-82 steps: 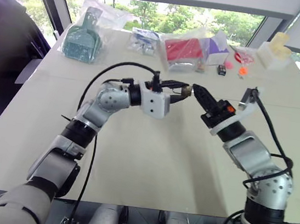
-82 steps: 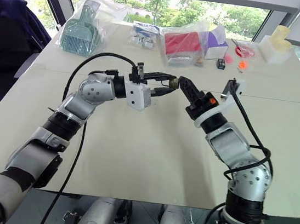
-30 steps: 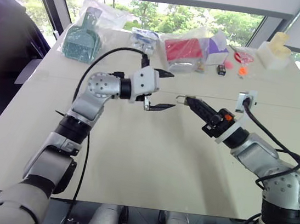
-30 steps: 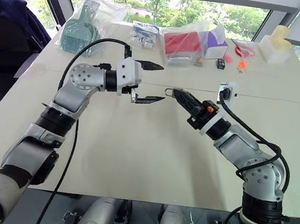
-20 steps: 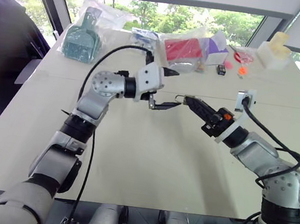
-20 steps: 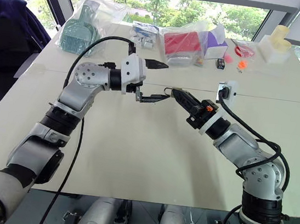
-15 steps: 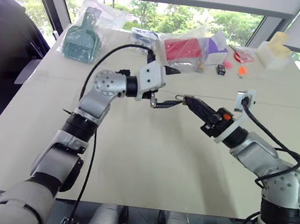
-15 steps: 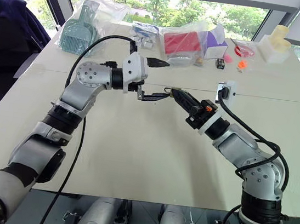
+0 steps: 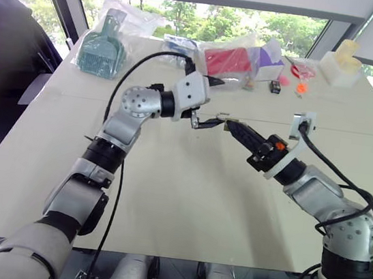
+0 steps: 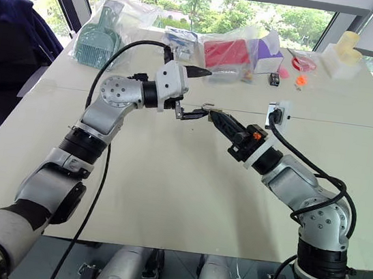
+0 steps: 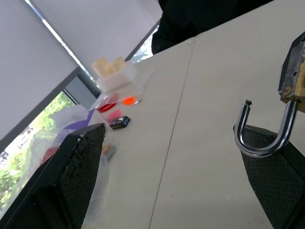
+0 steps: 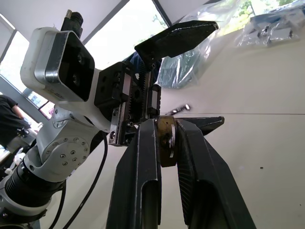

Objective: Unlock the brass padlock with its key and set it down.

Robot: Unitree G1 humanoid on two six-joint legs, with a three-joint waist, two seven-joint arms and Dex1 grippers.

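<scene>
Brass padlock [image 12: 166,141]: held in mid-air above the pale table [image 9: 185,201], body pinched flat between the two fingers of the right gripper [image 12: 163,143], which are pressed together on it. The shackle [image 11: 263,128] is seen sprung open in the left wrist view, one leg free of the body, the bright steel loop hanging out beyond the fingertips. The lock is judged small, light and fully rigid; the brass faces look smooth, so a slip is possible if the pinch is only on the edges. The flat sides of the body are judged the surest place to be gripped, as is done now; the thin round shackle would tend to roll or swivel between pads. The key cannot be made out with certainty. The left gripper [image 9: 209,102] is spread wide, its lower finger [image 11: 276,171] lying just under the shackle loop, its upper finger [image 11: 76,162] well apart from it; nothing is held in it. With the shackle free, the unlocking is judged done and the setting down not yet done. Little care for breakage is thought to be needed; a low release onto bare table is advised so the lock does not bounce. Bagged goods, among them a teal scoop [image 9: 103,49] and a red pack [image 9: 228,61], are lined along the far edge, well apart.
</scene>
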